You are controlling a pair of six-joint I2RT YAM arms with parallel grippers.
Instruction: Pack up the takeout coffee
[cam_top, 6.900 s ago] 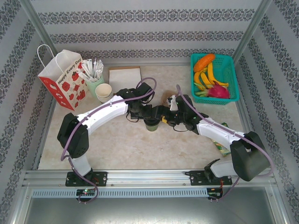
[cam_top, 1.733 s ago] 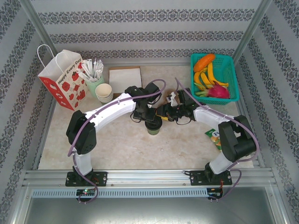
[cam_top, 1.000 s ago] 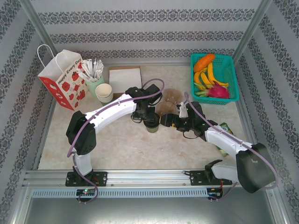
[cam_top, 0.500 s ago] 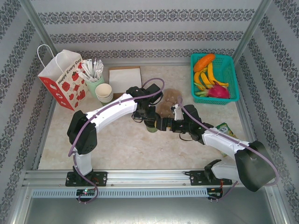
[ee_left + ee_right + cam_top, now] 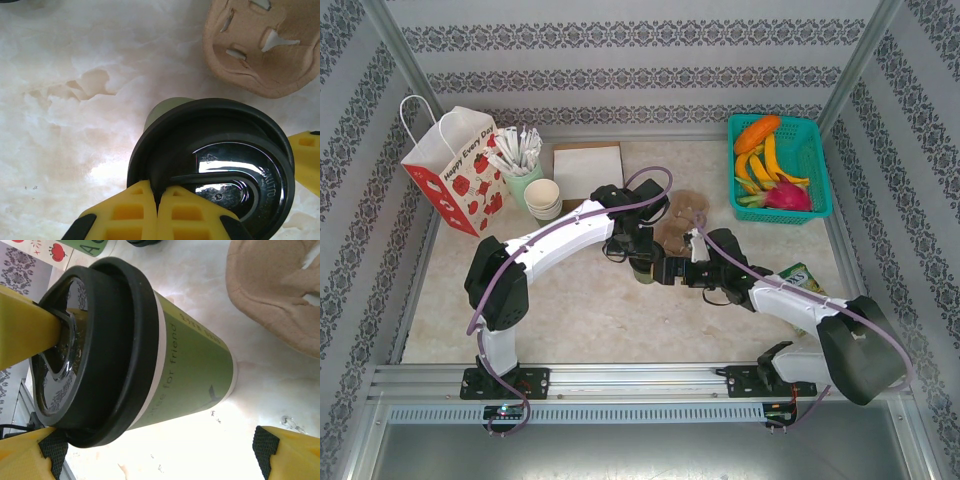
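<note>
Green paper and a black plastic lid [image 5: 215,165] make up the takeout coffee [image 5: 192,365], which stands upright on the marble worktop [image 5: 65,125] mid-scene. It is just beside a brown pulp cup carrier [image 5: 265,45] and well apart from the paper bag [image 5: 455,165] at the far left. The left fingers [image 5: 142,212] are pressed together with their tips on the lid from above, probably to pin the cup so it neither slides nor tips. The right fingers [image 5: 280,452] stand wide, one up by the lid and the other down towards the cup's base, with no visible contact. The open hand looks like the set-up for a side grasp below the lid. Such a grasp would leave the left arm free to lift away before the carry to the bag.
</note>
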